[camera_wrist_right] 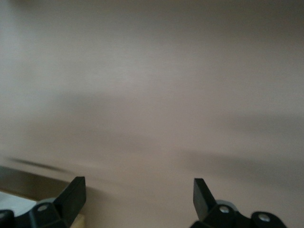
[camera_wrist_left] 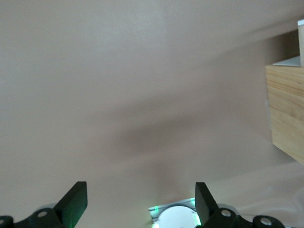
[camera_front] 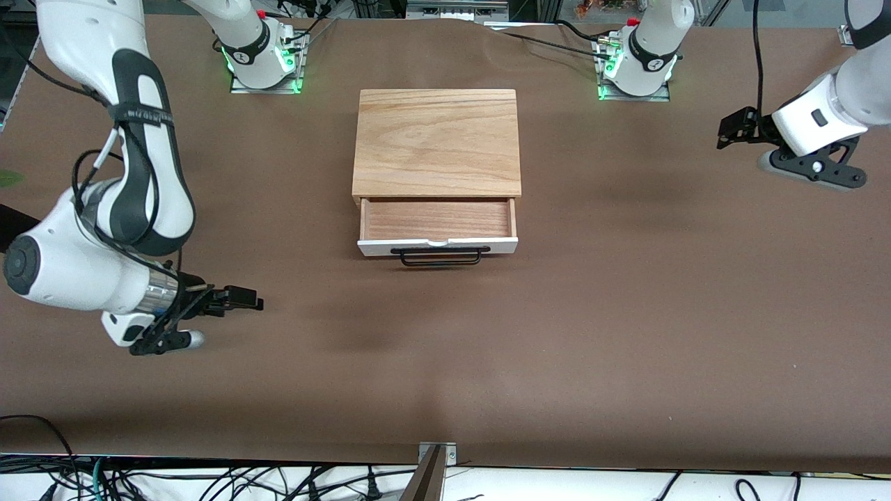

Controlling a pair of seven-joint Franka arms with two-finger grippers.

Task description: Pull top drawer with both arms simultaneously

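The top drawer (camera_front: 437, 245) stands pulled open out of the wooden cabinet (camera_front: 437, 142). Its reddish-brown interior shows empty, and its black wire handle (camera_front: 440, 256) faces the front camera. My right gripper (camera_front: 250, 300) is open and empty, high over the bare table toward the right arm's end, well apart from the drawer. It also shows open in the right wrist view (camera_wrist_right: 139, 197). My left gripper (camera_front: 728, 132) is open and empty over the table toward the left arm's end. It also shows in the left wrist view (camera_wrist_left: 141, 202), with the cabinet's side (camera_wrist_left: 287, 118) at the edge.
The two arm bases with green lights stand at the back of the table (camera_front: 264, 66) (camera_front: 635, 66). A small metal bracket (camera_front: 436, 456) sits at the table's front edge, with loose cables below it. Brown table surface (camera_front: 626, 313) surrounds the cabinet.
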